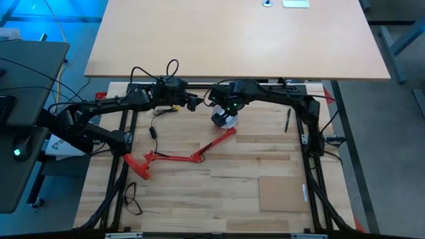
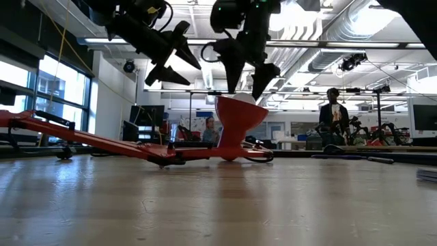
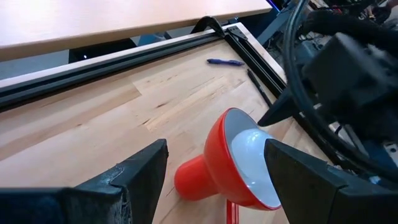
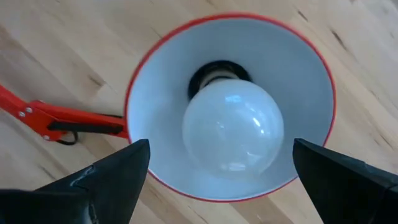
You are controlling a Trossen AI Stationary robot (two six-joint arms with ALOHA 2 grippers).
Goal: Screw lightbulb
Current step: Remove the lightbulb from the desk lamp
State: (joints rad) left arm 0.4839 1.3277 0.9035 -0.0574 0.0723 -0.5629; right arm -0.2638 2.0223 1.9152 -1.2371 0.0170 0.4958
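At the left of the table, seen from above, I keep the left gripper [image 1: 194, 103] raised off the wood and parked just beside the lamp, its fingers spread apart and holding nothing; I judge it waits there so that it can steady the lamp if the shade turns. Below and between the arms, the red lamp [image 1: 182, 157] lies with its jointed arm flat on the wooden table [image 1: 265, 159], which tips the shade [image 2: 239, 119] mouth-upward and leaves the socket reachable from above. Inside that shade sits the lightbulb [image 4: 231, 134], its screw base entering the dark socket collar and its round white end facing the right wrist camera; whether it is fully threaded cannot be told. To the right, my right gripper [image 2: 246, 85] hangs directly over the shade's mouth, fingers wide and clear of the glass on both sides, gripping nothing. I judge this placement centres the fingers on the bulb for a descent, a close and a twist, or follows a release
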